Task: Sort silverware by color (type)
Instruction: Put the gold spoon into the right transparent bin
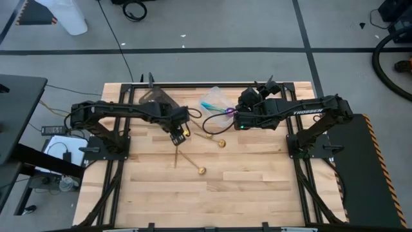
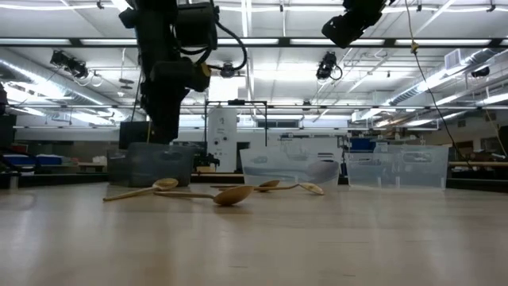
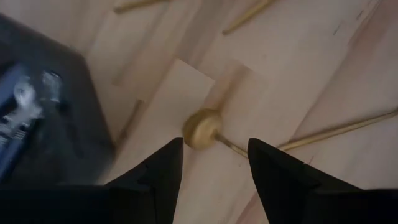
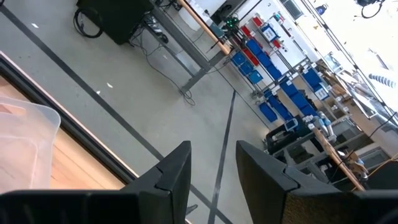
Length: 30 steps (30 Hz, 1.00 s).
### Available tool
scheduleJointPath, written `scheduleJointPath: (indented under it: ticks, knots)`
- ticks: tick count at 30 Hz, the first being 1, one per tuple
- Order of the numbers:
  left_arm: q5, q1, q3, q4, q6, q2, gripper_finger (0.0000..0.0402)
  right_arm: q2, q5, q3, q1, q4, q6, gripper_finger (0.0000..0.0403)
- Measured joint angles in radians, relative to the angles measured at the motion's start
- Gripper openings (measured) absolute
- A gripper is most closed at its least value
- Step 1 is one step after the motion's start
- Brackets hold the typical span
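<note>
Several gold spoons lie on the wooden table, among them one [image 1: 221,143] mid-table and one [image 1: 201,171] nearer the front. My left gripper [image 1: 178,134] hangs part open well above another gold spoon's bowl [image 3: 202,129], not touching it. In the low view the gold spoons [image 2: 230,195] lie flat in a loose cluster. An iridescent purple spoon [image 1: 224,113] with a teal handle rests at the clear tub [image 1: 215,100]. My right gripper [image 4: 213,155] is raised near the table's far edge, open, with nothing between its fingers.
A dark tub [image 3: 43,112] beside the left gripper holds shiny silver pieces; it stands at the far left [image 2: 151,165]. Clear tubs [image 2: 397,167] stand along the far edge. A black cable loops by the right arm. The table's front half is bare wood.
</note>
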Motion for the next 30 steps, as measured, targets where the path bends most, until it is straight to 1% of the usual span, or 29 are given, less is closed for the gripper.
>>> scheduleJointPath:
  ticks: [6, 10, 16, 19, 21, 25, 30]
  knots:
    - [0.0, -0.06, -0.078, 0.075, -0.059, 0.0, 0.019, 0.0, 0.0, 0.0, 0.0, 0.001, 0.0, 0.0137]
    - [0.0, -0.112, -0.119, 0.19, -0.045, 0.0, 0.019, 0.0, 0.0, 0.0, 0.0, 0.008, -0.005, 0.0137]
    - [0.004, -0.214, -0.162, 0.41, 0.129, 0.0, 0.019, 0.0, 0.0, 0.0, 0.0, 0.028, -0.024, 0.0137]
    - [0.004, -0.259, -0.173, 0.498, 0.252, 0.0, 0.019, 0.0, 0.0, 0.0, 0.0, 0.045, -0.041, 0.0137]
    - [0.004, -0.281, -0.18, 0.529, 0.32, 0.0, 0.019, 0.0, -0.001, 0.0, 0.0, 0.058, -0.053, 0.0137]
    - [0.003, -0.309, -0.194, 0.585, 0.391, 0.0, 0.019, 0.0, -0.002, 0.0, 0.0, 0.071, -0.071, 0.0137]
    - [0.003, -0.332, -0.244, 0.67, 0.45, 0.0, 0.0181, 0.0, -0.002, 0.0, 0.0, 0.071, -0.071, 0.0137]
